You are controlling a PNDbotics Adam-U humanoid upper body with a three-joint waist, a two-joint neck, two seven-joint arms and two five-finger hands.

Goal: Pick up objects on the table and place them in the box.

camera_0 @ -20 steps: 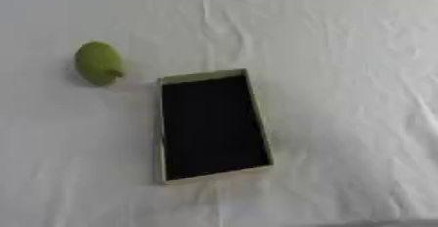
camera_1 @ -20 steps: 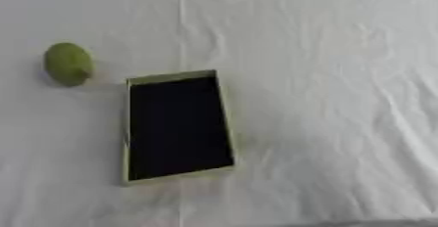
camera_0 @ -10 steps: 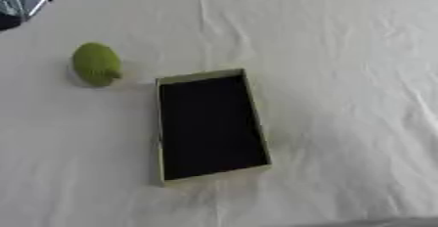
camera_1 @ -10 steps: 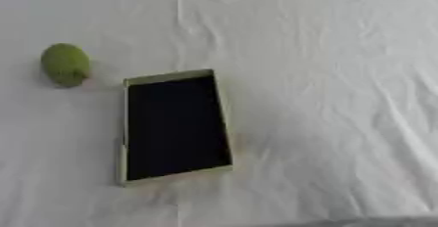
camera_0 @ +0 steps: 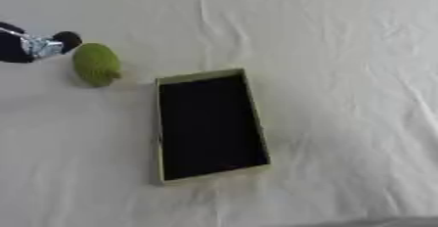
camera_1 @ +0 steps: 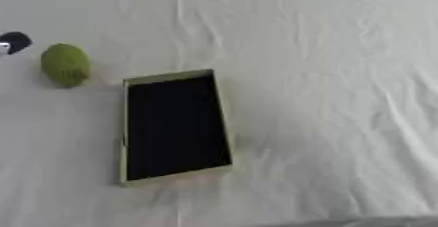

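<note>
Green, oval fruit (camera_0: pixel 96 64) was seen on the white tabletop (camera_0: pixel 342 74), just left of the dark box (camera_0: pixel 209 123). The left hand (camera_0: pixel 38 45) was well above the table, off to its left; its finger state could not be told.

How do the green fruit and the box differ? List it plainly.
Shape: the green fruit is rounded and oval, while the box is flat-sided and rectangular.
Colour: the fruit is green all over; the box has pale yellowish-green walls around a black inside.
Size: the fruit looks much smaller than the box.
Place: the fruit lies left of the box's far corner, with the left robot hand still high above the table; nothing is near the box.
Both rest on the white cloth.
</note>
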